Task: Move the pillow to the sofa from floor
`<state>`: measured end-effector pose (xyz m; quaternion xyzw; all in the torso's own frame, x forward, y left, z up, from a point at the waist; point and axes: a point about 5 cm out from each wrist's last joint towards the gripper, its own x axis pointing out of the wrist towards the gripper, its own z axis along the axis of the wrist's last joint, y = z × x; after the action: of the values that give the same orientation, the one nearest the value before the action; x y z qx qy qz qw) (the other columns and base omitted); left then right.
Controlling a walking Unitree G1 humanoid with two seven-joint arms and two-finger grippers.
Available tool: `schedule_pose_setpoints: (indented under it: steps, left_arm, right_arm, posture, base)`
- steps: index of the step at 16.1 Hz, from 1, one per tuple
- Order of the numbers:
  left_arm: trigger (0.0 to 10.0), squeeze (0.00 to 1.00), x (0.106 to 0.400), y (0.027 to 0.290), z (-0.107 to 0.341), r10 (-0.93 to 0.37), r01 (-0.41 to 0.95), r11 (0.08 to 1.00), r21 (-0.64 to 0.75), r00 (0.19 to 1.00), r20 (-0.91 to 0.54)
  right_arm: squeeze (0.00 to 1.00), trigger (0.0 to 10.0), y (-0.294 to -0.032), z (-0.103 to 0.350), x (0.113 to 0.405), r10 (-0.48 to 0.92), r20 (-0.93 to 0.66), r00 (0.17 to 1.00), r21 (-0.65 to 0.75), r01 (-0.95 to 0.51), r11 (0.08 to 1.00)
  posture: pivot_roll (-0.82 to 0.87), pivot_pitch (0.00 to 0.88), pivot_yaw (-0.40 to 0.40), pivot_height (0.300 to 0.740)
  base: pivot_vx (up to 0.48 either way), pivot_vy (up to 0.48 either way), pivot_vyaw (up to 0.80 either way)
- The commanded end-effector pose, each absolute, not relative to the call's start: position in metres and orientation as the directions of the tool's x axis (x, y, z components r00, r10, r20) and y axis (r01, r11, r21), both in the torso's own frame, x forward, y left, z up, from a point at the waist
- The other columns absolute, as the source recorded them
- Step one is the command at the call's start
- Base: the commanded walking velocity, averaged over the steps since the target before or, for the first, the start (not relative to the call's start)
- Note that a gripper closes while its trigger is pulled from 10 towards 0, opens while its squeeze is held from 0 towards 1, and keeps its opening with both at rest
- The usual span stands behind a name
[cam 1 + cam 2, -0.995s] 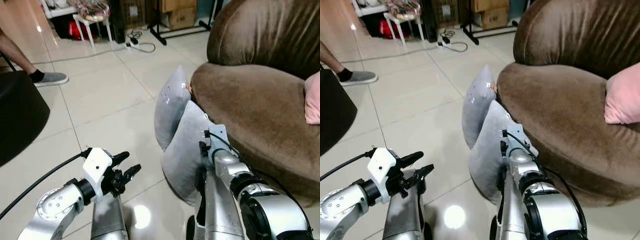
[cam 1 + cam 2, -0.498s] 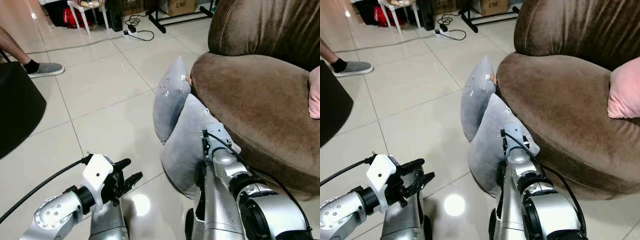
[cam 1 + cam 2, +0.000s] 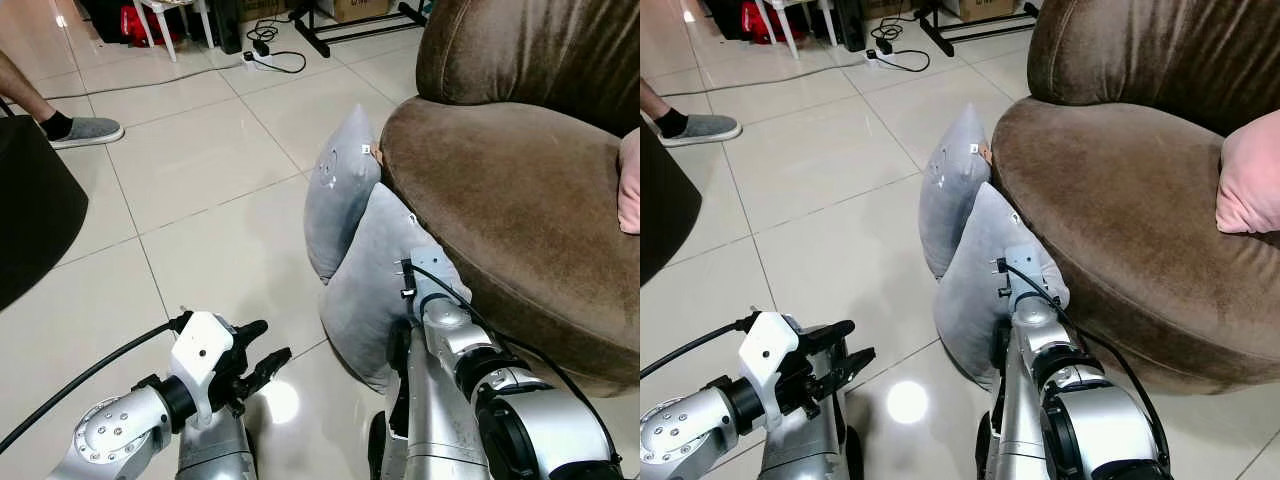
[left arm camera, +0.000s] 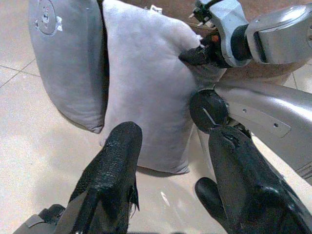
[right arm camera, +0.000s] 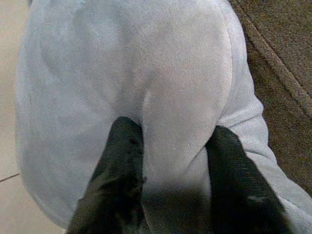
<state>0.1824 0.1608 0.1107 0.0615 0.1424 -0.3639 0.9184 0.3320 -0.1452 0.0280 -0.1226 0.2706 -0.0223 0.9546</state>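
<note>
Two grey pillows stand on the tiled floor, leaning against the brown sofa (image 3: 500,180). The nearer pillow (image 3: 368,285) overlaps the farther pillow (image 3: 340,190). My right gripper (image 5: 175,134) presses into the nearer pillow's top edge, shut on a fold of its fabric, with a black finger on each side of the bulge. In the left wrist view the right gripper (image 4: 197,52) pinches that pillow near its upper corner. My left gripper (image 3: 268,342) hovers low over the floor to the left of the pillows, open and holding nothing.
A pink cushion (image 3: 1248,185) lies on the sofa seat at the right. A dark round object (image 3: 30,210) stands at the left, with a person's foot in a grey shoe (image 3: 85,130) behind it. A power strip and cables (image 3: 265,58) lie at the back.
The view has shifted slightly as the camera moved. My left gripper has edged a little lower and to the right. The right gripper stays on the nearer pillow.
</note>
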Motion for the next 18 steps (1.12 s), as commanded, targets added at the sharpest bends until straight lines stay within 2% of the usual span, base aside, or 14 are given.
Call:
schedule_pose_setpoints:
  steps: [1, 9, 10, 12, 15, 18]
  left_arm:
    - [10.0, 0.00, 0.181, 0.159, 0.111, -0.653, 0.690, 0.724, 0.012, 0.690, -0.312]
    - [10.0, 0.00, 0.185, 0.161, 0.110, -0.648, 0.686, 0.727, 0.018, 0.695, -0.310]
    - [10.0, 0.00, 0.186, 0.162, 0.110, -0.640, 0.677, 0.736, 0.022, 0.706, -0.304]
    - [10.0, 0.00, 0.191, 0.166, 0.113, -0.579, 0.606, 0.795, 0.033, 0.773, -0.261]
    - [10.0, 0.00, 0.195, 0.175, 0.116, -0.493, 0.515, 0.855, 0.054, 0.842, -0.219]
    - [10.0, 0.00, 0.200, 0.182, 0.119, -0.412, 0.426, 0.903, 0.059, 0.896, -0.169]
  right_arm:
    - [0.00, 0.0, -0.144, 0.018, 0.324, -0.102, -0.556, 0.825, -0.229, -0.035, 0.973]
    - [0.00, 0.0, -0.138, 0.016, 0.323, -0.055, -0.565, 0.823, -0.208, -0.077, 0.975]
    - [0.00, 0.0, -0.134, 0.016, 0.323, -0.027, -0.562, 0.827, -0.188, -0.095, 0.978]
    - [0.00, 0.0, -0.115, 0.023, 0.326, 0.159, -0.503, 0.849, -0.051, -0.213, 0.976]
    - [0.00, 0.0, -0.113, 0.030, 0.325, 0.271, -0.422, 0.865, 0.075, -0.264, 0.962]
    - [0.00, 0.0, -0.117, 0.061, 0.326, 0.349, -0.229, 0.909, 0.151, -0.321, 0.935]
  posture:
    - [0.12, 0.146, -0.009, 0.430]
    - [0.12, 0.111, -0.015, 0.430]
    - [0.12, 0.087, -0.023, 0.430]
    - [0.11, 0.023, -0.048, 0.430]
    - [0.08, 0.000, -0.048, 0.430]
    - [0.02, 0.000, -0.027, 0.430]
  base:
    - [0.000, 0.000, 0.00]
    - [0.000, 0.000, 0.00]
    - [0.000, 0.000, 0.00]
    - [0.000, 0.000, 0.00]
    - [0.000, 0.000, 0.00]
    - [0.000, 0.000, 0.00]
